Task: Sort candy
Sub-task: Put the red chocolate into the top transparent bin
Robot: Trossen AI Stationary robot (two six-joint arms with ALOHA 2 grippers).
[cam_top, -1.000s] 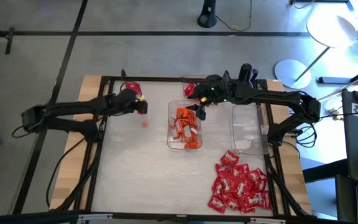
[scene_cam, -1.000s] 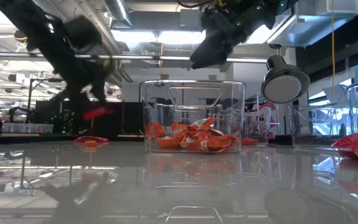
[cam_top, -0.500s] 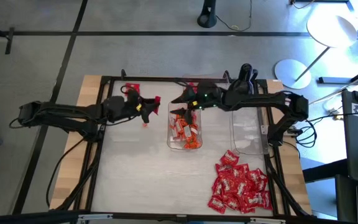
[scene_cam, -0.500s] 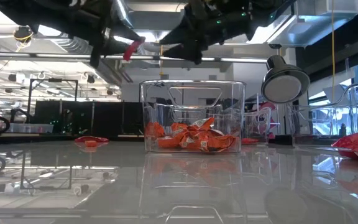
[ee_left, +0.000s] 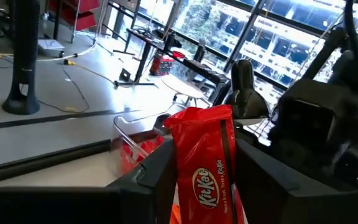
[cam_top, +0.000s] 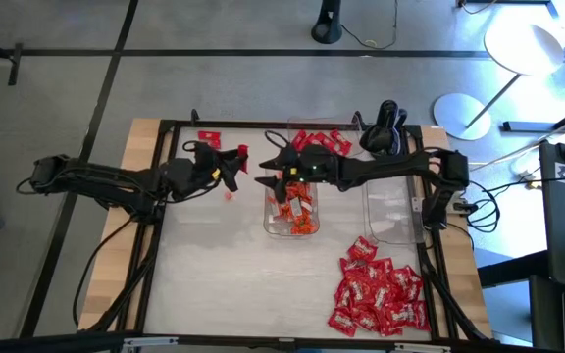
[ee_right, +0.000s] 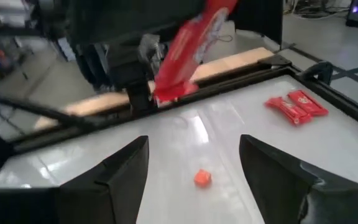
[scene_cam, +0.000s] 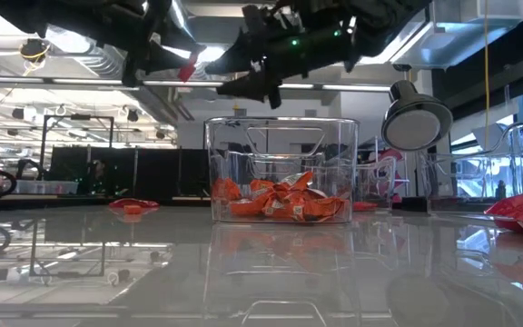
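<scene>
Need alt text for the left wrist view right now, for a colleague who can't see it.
The left gripper holds a red KitKat wrapper upright between its two dark fingers. Close ahead is the dark bulk of the right arm, with a clear tray below and a windowed room behind.

Both arms are thin, dark and jointed, with black cables along them, green lights glow on the right gripper (cam_top: 269, 176), and the left gripper (cam_top: 231, 167) has yellow marks.
</scene>
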